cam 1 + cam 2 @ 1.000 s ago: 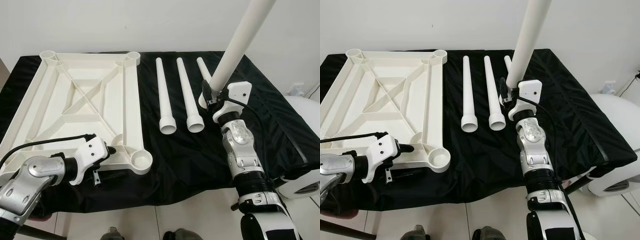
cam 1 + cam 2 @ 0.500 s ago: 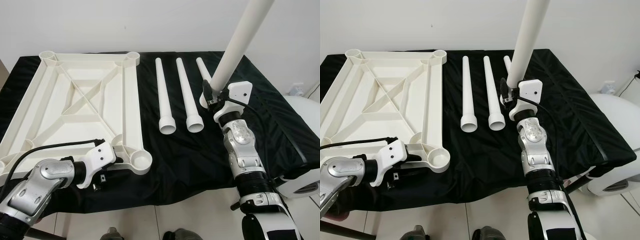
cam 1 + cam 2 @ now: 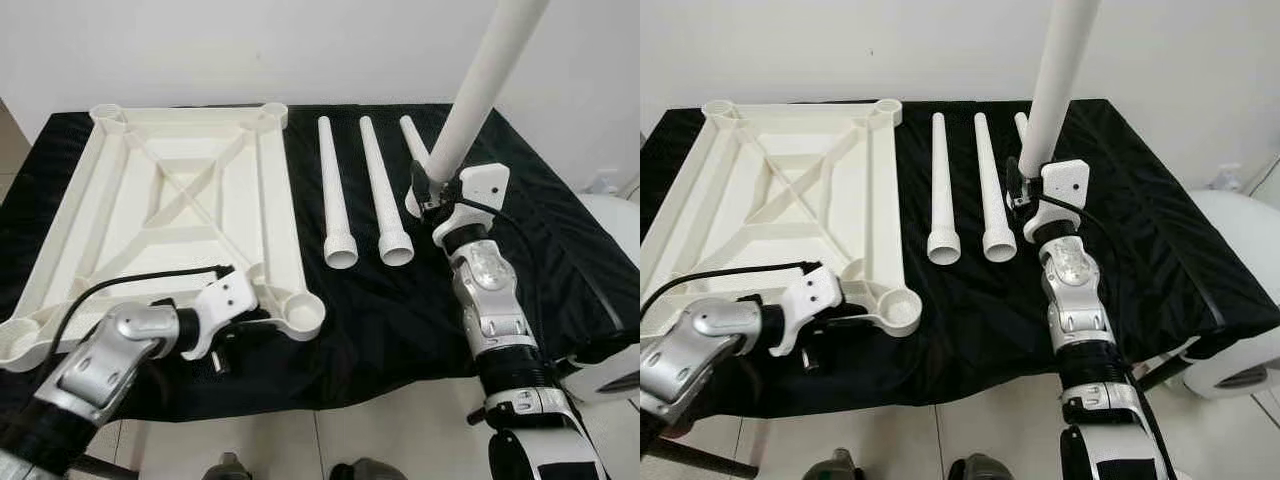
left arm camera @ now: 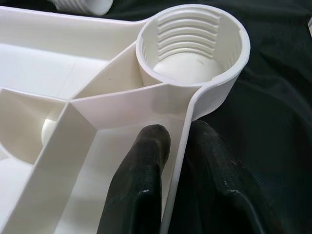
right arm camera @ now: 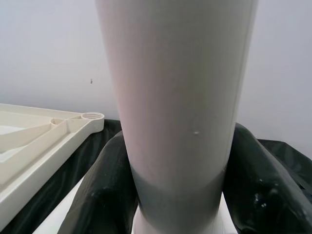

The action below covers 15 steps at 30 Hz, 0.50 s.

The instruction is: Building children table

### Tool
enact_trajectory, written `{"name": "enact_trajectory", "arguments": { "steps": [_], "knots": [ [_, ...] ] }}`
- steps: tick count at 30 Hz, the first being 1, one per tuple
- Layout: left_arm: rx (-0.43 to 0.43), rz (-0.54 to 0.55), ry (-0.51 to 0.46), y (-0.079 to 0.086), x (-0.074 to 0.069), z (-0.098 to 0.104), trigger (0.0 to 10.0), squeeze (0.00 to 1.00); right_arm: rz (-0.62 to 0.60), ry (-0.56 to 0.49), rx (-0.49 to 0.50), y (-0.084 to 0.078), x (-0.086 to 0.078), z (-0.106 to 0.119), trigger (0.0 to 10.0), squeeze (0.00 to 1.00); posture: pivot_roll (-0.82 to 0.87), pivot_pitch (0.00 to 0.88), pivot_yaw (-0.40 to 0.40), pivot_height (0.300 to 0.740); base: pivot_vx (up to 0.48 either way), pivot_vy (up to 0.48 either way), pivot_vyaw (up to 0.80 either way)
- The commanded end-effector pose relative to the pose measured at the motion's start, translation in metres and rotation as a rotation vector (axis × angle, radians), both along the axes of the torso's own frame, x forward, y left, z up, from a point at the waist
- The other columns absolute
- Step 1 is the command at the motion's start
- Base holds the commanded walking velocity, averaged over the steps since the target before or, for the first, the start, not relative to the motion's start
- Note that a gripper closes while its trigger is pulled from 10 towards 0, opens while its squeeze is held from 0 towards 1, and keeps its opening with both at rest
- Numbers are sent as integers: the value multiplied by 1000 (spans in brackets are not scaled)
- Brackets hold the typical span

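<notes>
Black cloth covers the counter (image 3: pixel 380 320), which stands against a plain white wall on a pale tiled floor. On the counter's left half lies the white plastic tabletop (image 3: pixel 170 210), upside down, its ribs and crossed braces facing up and a round threaded socket at each corner. The left tool (image 4: pixel 178 146) is at the counter's front edge, closed on the tabletop's outer rim right beside the front-right corner socket (image 4: pixel 192 44): one black finger (image 4: pixel 141 180) sits inside the rim, the other outside it on the cloth, with the thin wall pinched between them. A black cable runs along the silver left arm (image 3: pixel 100 360).

Toward the middle of the counter, two white tapered legs (image 3: pixel 338 190) lie side by side, running from the back edge toward the front, their wide flared ends nearest the front. A third leg (image 3: pixel 412 135) lies just to their right, partly hidden behind the right arm.

The right tool (image 3: pixel 432 192) is raised above the counter's right half and grips a fourth leg (image 3: pixel 480 85) near its wide lower end, fingers clamped on either side of it. This leg stands nearly upright, leaning to the right as it rises out of the picture. A white rounded object (image 3: pixel 610 300) sits off the counter's right edge.
</notes>
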<state>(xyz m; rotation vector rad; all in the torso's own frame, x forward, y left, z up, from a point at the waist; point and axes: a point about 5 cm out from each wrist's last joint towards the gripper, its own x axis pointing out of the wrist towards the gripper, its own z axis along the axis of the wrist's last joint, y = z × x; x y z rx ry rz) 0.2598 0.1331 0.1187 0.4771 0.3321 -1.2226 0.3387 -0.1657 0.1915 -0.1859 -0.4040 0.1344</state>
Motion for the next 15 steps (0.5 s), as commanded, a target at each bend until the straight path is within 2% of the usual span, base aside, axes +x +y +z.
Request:
{"name": "enact_trajectory", "arguments": {
  "steps": [1, 2, 7, 10, 15],
  "knots": [
    [-41, -88, -37, -19, 1, 10, 10000, 0, -14, -14, 5, -3, -1, 4, 10000, 0, 8, 0, -8, 740, 0, 0, 0],
    [-41, -88, -37, -19, 1, 10, 10000, 0, -14, -14, 5, -3, -1, 4, 10000, 0, 8, 0, -8, 740, 0, 0, 0],
    [-78, -107, -58, -40, 8, 14, 10000, 0, -25, -22, 11, -4, -1, 7, 10000, 0, -3, 0, -4, 740, 0, 0, 0],
    [-82, -96, -62, -43, 11, 13, 10000, 0, -27, -24, 14, -3, 0, 8, 10000, 0, -12, 0, -2, 740, 0, 0, 0],
    [-91, -4, -76, -47, 21, 12, 10000, 0, -31, -25, 18, -3, -2, 9, 10000, 0, -24, 0, 0, 740, 0, 0, 0]
  ]
}}
